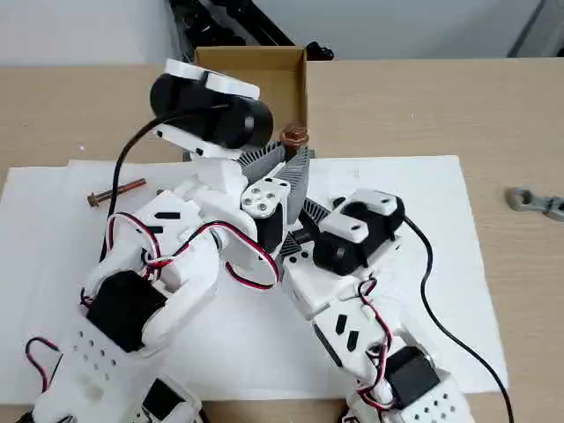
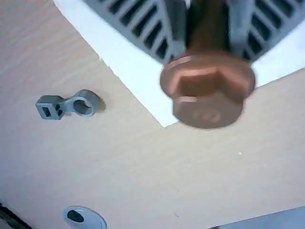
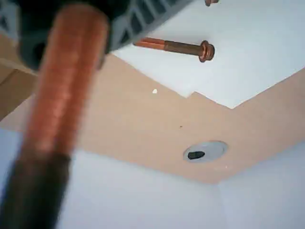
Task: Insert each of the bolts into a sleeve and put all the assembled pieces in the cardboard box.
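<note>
seen from above, two white robot arms crowded together over a white sheet (image 1: 423,264) on a tan desk (image 1: 441,106). the left end effector (image 1: 286,163) was clamped on a copper bolt (image 1: 293,137) just below its flanged head. the head pointed to 12 o'clock, beside the near right corner of the open cardboard box (image 1: 256,60). the right end effector (image 1: 304,218) sat just at 6 o'clock of the left one; its grip could not be told. its wrist view showed a threaded copper shank running into a blurred dark piece (image 3: 28,195). a second bolt (image 1: 116,191) lay on the sheet toward 9 o'clock. a small grey wrench (image 1: 533,201) lay on the desk at 3 o'clock.
</note>
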Tool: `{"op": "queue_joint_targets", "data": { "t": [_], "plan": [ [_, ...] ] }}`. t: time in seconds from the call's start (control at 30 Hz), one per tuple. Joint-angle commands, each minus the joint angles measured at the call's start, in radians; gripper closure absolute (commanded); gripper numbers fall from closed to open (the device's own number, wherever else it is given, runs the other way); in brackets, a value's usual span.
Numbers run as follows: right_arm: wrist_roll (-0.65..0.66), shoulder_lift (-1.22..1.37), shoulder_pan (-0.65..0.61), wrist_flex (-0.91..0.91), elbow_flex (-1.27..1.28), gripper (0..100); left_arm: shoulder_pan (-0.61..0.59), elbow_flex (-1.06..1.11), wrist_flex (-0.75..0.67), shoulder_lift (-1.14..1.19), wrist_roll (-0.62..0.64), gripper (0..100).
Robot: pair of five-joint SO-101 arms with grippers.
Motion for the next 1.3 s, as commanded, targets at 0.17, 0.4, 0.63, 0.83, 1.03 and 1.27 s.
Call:
{"op": "queue_joint_targets", "data": {
  "t": [0.17,0.4,0.63,0.83,1.03,1.27],
  "plan": [
    [-0.009,0.012,0.008,-0.019,-0.074,99.6,-0.043,-0.004,-0.038,-0.023,-0.012,99],
    [-0.011,0.012,0.008,-0.019,-0.072,99.6,-0.071,-0.004,-0.081,-0.023,-0.014,99],
    [-0.011,0.012,0.008,-0.022,-0.072,99.6,-0.068,0.061,-0.15,-0.023,-0.011,99],
    [-0.011,0.012,0.008,-0.024,-0.072,99.6,-0.069,0.11,-0.186,-0.023,-0.009,99],
    [-0.011,0.013,0.007,-0.024,-0.072,99.6,-0.071,0.111,-0.196,-0.021,-0.009,99],
    [-0.012,0.012,0.008,-0.024,-0.072,99.6,-0.063,0.111,-0.101,-0.021,0.034,99]
  ]
}}
